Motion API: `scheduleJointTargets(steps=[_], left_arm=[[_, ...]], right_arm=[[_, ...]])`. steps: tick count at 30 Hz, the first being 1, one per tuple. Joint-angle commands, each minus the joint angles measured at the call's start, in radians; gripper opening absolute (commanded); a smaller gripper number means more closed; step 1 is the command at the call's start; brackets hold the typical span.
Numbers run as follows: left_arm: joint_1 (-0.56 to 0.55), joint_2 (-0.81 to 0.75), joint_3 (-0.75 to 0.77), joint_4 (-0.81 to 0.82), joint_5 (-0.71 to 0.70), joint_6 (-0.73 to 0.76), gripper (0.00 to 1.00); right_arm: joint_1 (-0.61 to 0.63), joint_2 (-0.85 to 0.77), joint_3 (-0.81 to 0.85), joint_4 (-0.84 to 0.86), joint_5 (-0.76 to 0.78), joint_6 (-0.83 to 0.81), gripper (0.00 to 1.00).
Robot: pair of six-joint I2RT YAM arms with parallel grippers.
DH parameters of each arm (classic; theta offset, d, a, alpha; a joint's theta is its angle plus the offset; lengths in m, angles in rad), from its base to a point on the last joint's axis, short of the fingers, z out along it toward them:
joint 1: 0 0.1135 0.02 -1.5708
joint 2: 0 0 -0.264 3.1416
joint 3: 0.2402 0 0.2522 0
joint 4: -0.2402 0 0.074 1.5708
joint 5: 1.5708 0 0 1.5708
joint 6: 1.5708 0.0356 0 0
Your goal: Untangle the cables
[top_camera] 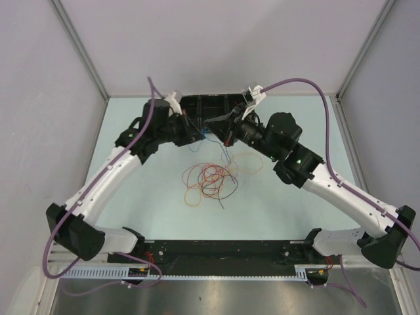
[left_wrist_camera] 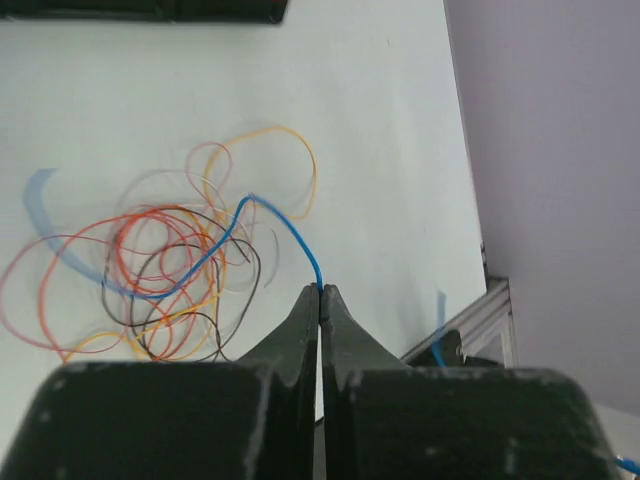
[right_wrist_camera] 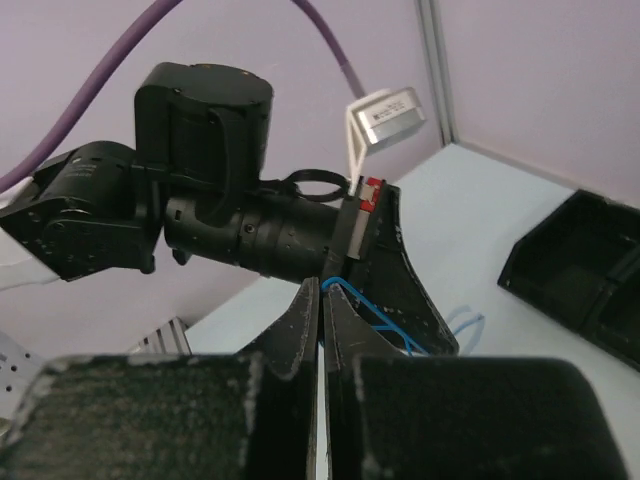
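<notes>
Now: both grippers pinched on one blue cable

The left gripper has its two fingers pressed together, with no gap showing between the tips. The blue cable comes out right where they meet. From those fingertips the strand runs away, bends at a small peak, then drops off to the left of the fingers into the cables. These form a loose heap of red, orange-yellow, dark and pale loops on the table, ahead of the tips and to their left. One orange-yellow loop stands out from the heap, ahead of the fingertips and slightly left.

The right gripper is likewise closed tight. A short blue loop leaves its fingertips and runs to their right, so it too grips the blue cable. Straight ahead of these fingers, close by, sits the black wrist of the left arm. A black tray lies farther off to the fingers' right.

From the overhead camera the two sets of fingertips point at each other, near together, with thin blue strands hanging between them. The heap lies on the near side of both; the tray is on their far side.
</notes>
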Motion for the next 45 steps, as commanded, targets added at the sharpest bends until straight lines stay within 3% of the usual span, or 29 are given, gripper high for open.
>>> scheduleJointTargets(steps=[1,8,10,12,15,18,25,30,39,45], left_arm=[[-0.053,0.069,-0.055,0.022,0.093,0.007,0.0],[-0.124,0.13,-0.061,0.049,0.095,0.016,0.0],[-0.125,0.131,-0.061,0.043,0.101,0.036,0.17],[-0.124,0.109,-0.055,0.023,0.057,0.054,0.45],[-0.118,0.063,-0.06,-0.025,-0.023,0.08,0.64],[-0.107,-0.012,-0.1,-0.062,-0.117,0.115,0.77],[-0.093,-0.178,-0.23,-0.171,-0.276,0.143,0.79],[-0.093,-0.378,-0.34,-0.243,-0.365,0.178,0.79],[-0.096,-0.696,-0.462,-0.194,-0.42,0.221,0.8],[-0.093,-0.747,-0.477,-0.183,-0.474,0.212,0.81]], right_arm=[[-0.027,-0.03,0.085,0.073,-0.026,0.009,0.0],[-0.055,-0.023,0.096,0.099,-0.027,0.029,0.0],[-0.065,-0.022,0.096,0.098,-0.032,0.03,0.0],[-0.084,-0.024,0.096,0.088,-0.032,0.029,0.0],[-0.111,-0.023,0.096,0.084,-0.036,0.032,0.0],[-0.14,-0.013,0.101,0.09,-0.047,0.033,0.0],[-0.197,0.065,0.171,0.073,-0.064,0.007,0.0],[-0.216,0.159,0.263,0.042,-0.064,-0.045,0.0],[-0.263,0.368,0.404,0.073,-0.04,-0.065,0.0],[-0.277,0.463,0.453,0.071,0.011,-0.097,0.0]])
